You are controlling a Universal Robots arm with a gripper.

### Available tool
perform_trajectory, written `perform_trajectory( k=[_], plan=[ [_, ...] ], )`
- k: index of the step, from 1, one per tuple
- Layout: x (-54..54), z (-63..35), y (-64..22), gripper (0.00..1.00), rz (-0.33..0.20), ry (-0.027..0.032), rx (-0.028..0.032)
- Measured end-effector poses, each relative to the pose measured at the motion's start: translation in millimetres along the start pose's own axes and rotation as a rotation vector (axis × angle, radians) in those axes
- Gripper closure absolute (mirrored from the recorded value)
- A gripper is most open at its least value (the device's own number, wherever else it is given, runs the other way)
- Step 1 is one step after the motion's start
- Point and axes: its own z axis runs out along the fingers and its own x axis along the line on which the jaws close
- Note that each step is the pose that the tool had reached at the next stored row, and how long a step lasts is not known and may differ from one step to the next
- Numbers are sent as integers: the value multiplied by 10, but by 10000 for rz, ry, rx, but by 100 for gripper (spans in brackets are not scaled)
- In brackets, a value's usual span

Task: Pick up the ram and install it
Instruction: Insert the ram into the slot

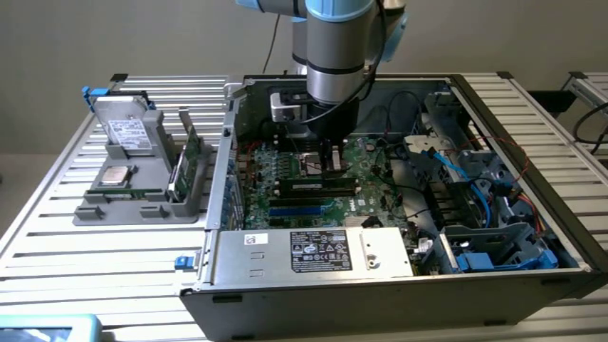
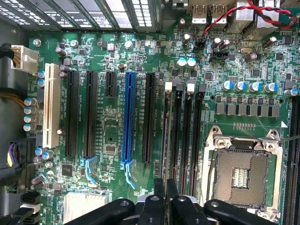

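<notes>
My gripper point(image 1: 331, 165) hangs inside the open computer case point(image 1: 532, 142), low over the green motherboard point(image 1: 366, 160). In the wrist view its black fingers point(image 2: 159, 197) stand almost together, shut on the ram point(image 2: 165, 140). The ram shows edge-on as a thin dark-green strip running away from the fingertips. It lies in line with the first of several black memory slots point(image 2: 187, 131), the one with a white clip, beside the bare CPU socket point(image 2: 241, 176). I cannot tell whether its lower edge touches the slot.
Long black and blue expansion slots point(image 2: 127, 117) lie on the far side of the memory slots from the socket. Blue and black cables point(image 1: 446, 164) crowd the case at the exterior view's right. At that view's left a grey holder point(image 1: 142, 210) carries drives and upright green cards point(image 1: 187, 153).
</notes>
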Motion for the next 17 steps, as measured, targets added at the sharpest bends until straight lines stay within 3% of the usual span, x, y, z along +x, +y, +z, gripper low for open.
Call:
perform_trajectory(
  k=[17],
  plan=[
    [-15,18,0,86,-140,13,10]
  ],
)
